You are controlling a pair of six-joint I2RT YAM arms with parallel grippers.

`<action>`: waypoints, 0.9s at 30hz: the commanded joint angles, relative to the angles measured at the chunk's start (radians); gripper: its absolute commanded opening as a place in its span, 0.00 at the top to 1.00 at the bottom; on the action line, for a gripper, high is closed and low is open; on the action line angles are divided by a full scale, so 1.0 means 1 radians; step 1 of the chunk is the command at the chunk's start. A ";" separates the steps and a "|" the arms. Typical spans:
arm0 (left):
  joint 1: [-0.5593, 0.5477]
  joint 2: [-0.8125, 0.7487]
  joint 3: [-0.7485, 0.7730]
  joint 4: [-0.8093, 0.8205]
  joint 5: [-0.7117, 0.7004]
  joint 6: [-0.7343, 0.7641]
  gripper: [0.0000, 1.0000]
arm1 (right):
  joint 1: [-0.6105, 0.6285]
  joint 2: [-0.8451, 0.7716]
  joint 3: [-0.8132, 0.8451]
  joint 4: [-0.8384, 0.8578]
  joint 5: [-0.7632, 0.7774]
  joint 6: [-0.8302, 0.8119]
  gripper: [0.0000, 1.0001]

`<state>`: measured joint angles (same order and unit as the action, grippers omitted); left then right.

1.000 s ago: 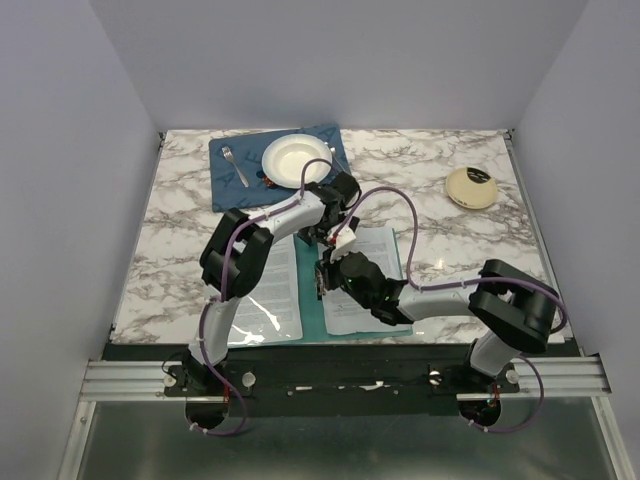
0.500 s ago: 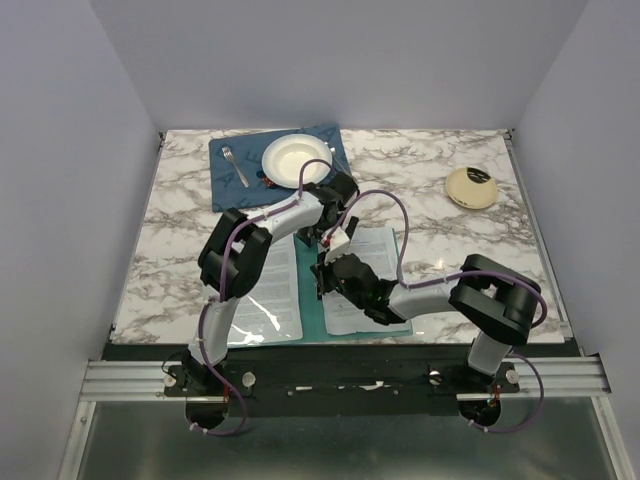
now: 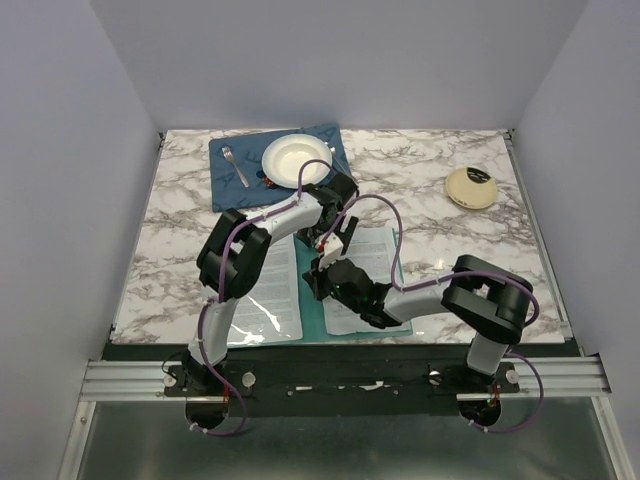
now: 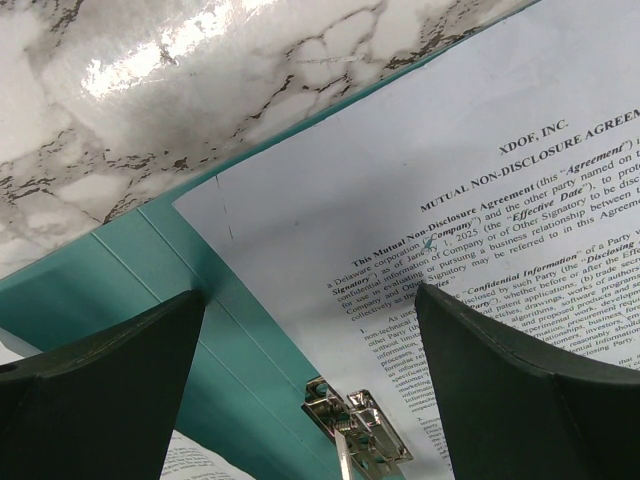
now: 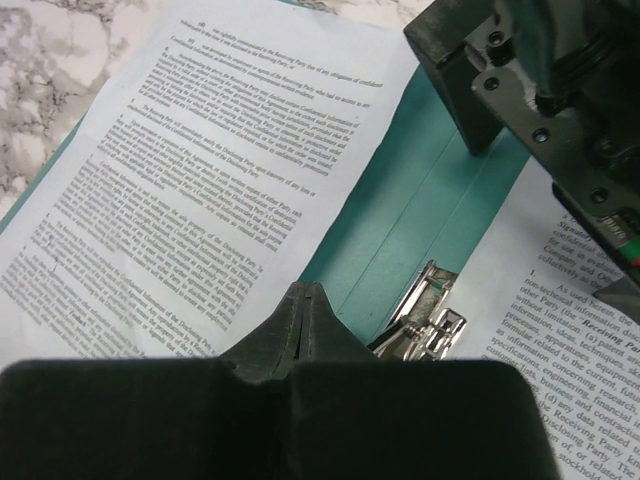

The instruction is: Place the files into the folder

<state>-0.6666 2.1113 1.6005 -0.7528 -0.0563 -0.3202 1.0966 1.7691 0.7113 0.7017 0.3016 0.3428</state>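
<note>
- Paper files (image 3: 372, 252) are lying as printed white sheets on both halves of the open folder (image 4: 150, 265), at the centre of the table's near side.
- Teal folder is lying flat on the marble table (image 3: 450, 250). Its spine strip is showing between the two sheets, and the metal clip (image 4: 355, 435) is sitting on that strip.
- One sheet, headed "MUTUAL NON-DISCLOSURE AGREEMENT", is overlapping the teal inner face, with its corner lying just beside the spine crease.
- Over the far end of the spine the left gripper (image 4: 310, 300) is hanging with its fingers spread wide and nothing between them. Cannot tell whether the tips are touching the folder.
- Around the middle of the spine, the right gripper (image 5: 305, 295) is sitting just beside the clip, fingers pressed together with the tips meeting. The tips are sitting where a sheet's edge meets the teal strip. Cannot tell whether any paper is being pinched.
- Both arms are reaching inward, so the two grippers are sitting near each other along the spine.
- Further back, a blue placemat (image 3: 225, 185) is carrying a white plate (image 3: 293, 157) and a fork (image 3: 235, 165).
- On the far right a tan round object (image 3: 471, 187) is sitting well apart from the folder.
</note>
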 commanded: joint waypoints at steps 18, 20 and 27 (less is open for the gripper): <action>0.015 0.024 -0.062 -0.016 -0.042 0.024 0.01 | 0.051 0.009 -0.098 -0.008 0.019 0.101 0.99; 0.018 0.023 -0.062 -0.016 -0.043 0.024 0.01 | 0.054 0.010 -0.099 -0.021 0.016 0.107 0.99; 0.027 0.018 -0.070 -0.013 -0.036 0.027 0.01 | 0.062 0.020 -0.108 -0.085 0.016 0.163 0.99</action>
<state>-0.6647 2.0983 1.5795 -0.7300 -0.0566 -0.3111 1.1370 1.7687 0.6441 0.7296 0.3061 0.4541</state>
